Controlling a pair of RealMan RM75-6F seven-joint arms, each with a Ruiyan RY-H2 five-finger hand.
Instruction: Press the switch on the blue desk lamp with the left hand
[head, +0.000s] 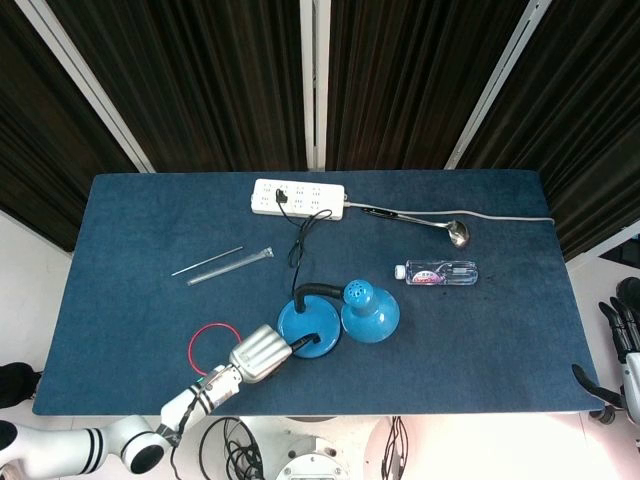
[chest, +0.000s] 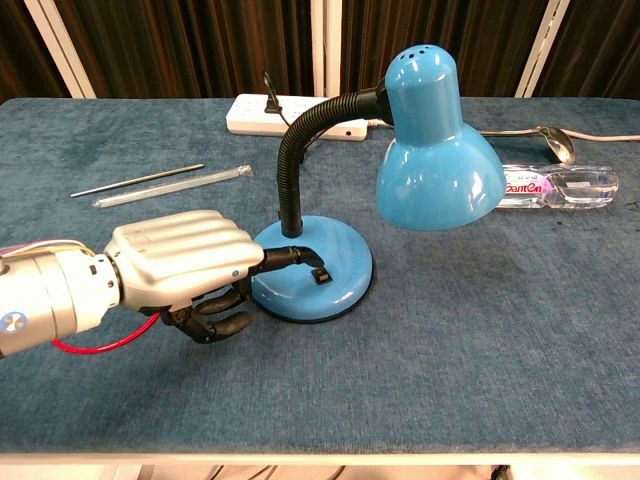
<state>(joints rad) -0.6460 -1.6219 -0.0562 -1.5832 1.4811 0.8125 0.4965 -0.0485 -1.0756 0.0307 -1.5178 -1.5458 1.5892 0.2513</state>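
So the blue desk lamp (chest: 400, 180) sits near the middle of the table (chest: 520, 380), a bit toward the near edge, and the left hand (chest: 185, 268) has one finger stretched out onto the base right at the switch (chest: 321, 276), the rest curled under, holding nothing. Risk I see: the tip lands beside the rocker, or pushes sideways and just slides the light base away. The right hand (head: 622, 345) hangs off the right edge; can't tell its state.
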